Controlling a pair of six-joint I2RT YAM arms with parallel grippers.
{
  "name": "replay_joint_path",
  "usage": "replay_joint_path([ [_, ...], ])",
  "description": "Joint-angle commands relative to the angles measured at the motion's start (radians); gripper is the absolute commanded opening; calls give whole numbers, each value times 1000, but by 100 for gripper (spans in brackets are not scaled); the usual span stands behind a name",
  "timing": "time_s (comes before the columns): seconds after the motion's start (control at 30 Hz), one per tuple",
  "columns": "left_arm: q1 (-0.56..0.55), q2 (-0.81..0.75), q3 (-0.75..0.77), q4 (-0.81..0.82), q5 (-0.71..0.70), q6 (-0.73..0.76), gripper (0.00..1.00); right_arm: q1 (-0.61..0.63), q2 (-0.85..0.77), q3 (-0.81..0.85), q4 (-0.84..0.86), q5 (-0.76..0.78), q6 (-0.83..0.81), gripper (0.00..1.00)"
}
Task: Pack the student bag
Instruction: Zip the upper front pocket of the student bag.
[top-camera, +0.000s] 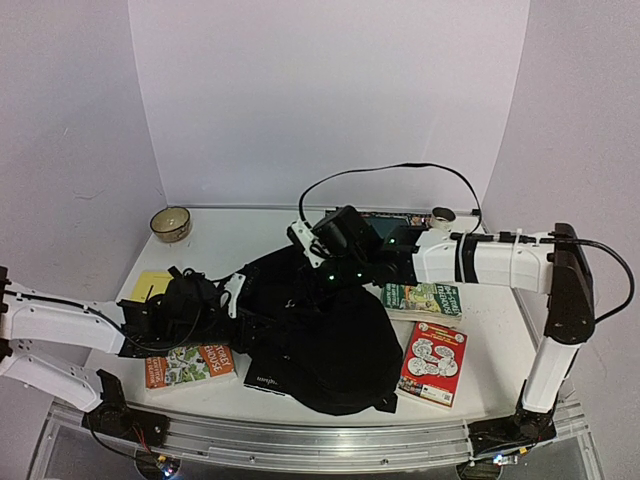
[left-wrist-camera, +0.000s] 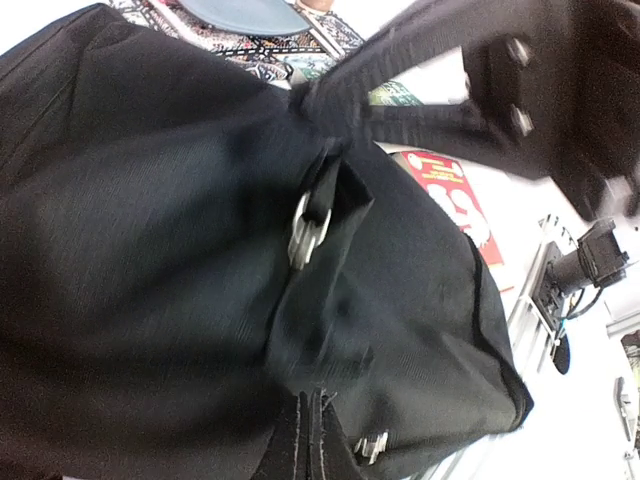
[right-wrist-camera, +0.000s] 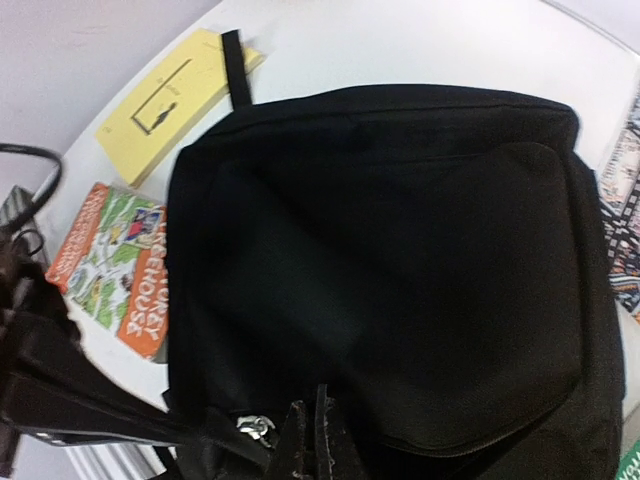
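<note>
White desk (top-camera: 250, 235), books (top-camera: 433, 362) lying about. Both closed, the left tool (left-wrist-camera: 312, 440) and right tool (right-wrist-camera: 308, 435) are pinching bag (top-camera: 330, 340) cloth. Risk: cloth slipping under pull; bag sweeping books off.

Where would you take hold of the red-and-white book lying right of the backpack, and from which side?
Grip the red-and-white book by its right long edge, coming from the right. It lies flat, cover up, and its left edge sits close beside the student bag, so the outer side likely leaves most finger room.
</note>
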Motion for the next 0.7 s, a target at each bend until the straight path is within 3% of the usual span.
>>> replay_joint_path([
  [0.0,-4,-46,-51,19,8,-33,0,-35,-85,-42,-15,183,43,0],
  [0.13,-4,-56,-77,0,28,-41,0,-67,-95,-87,-15,200,78,0],
  [0.27,-4,-82,-51,-26,11,-55,4,-68,-76,-74,-35,68,76,0],
  [0.53,-5,-24,108,-25,-65,-95,69,-51,-67,-55,18,-72,112,0],
  [0.67,-4,23,126,-31,-105,-294,86,-47,-84,-45,26,-91,113,0],
])
